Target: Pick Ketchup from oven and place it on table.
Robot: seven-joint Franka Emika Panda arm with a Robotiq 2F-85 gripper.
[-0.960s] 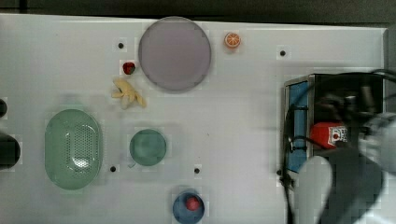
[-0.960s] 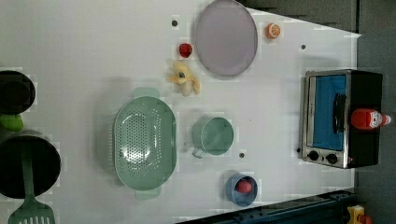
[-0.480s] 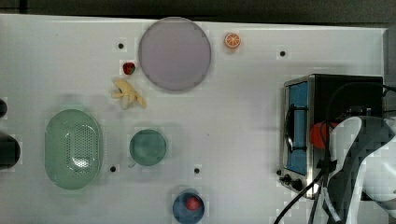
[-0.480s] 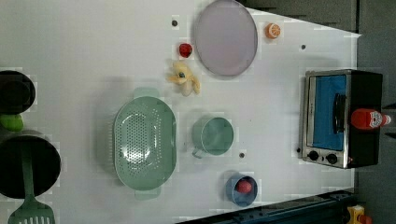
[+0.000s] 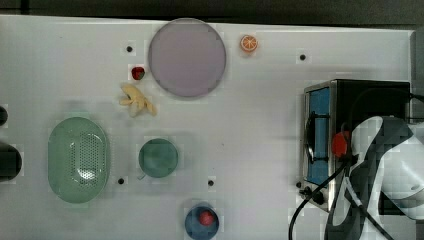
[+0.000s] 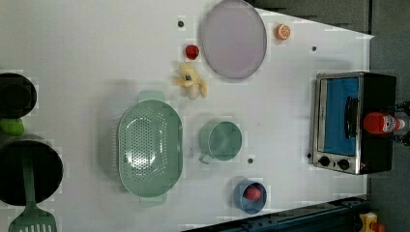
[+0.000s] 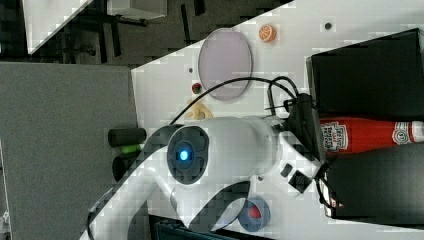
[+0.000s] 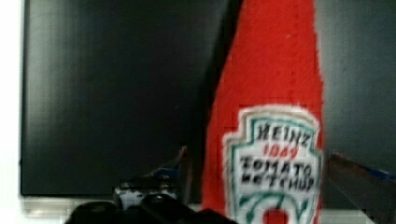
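Observation:
The Ketchup (image 8: 275,70), a red bottle with a white shield label, lies on the black top of the oven (image 8: 116,93). My gripper (image 8: 258,156) is open and straddles the bottle low down, with one finger (image 8: 184,163) on each side of it. In the top view my white arm (image 5: 385,165) hangs over the oven (image 5: 375,95) and covers most of the Ketchup (image 5: 341,144). The right view has the Ketchup (image 7: 360,134) on the oven (image 7: 365,75) just beyond my wrist. In the left view the Ketchup (image 6: 382,123) sits on the oven (image 6: 338,121). The white table (image 5: 260,100) lies beside the oven.
On the table are a lilac plate (image 5: 187,57), an orange slice (image 5: 248,43), a strawberry (image 5: 138,73), a peeled banana (image 5: 136,101), a green colander (image 5: 78,159), a teal cup (image 5: 158,158) and a blue bowl (image 5: 202,222). Black cables (image 5: 320,195) trail past the oven front.
My arm has swung in over the oven top and covers more of the Ketchup in the top view. The bottle has not moved.

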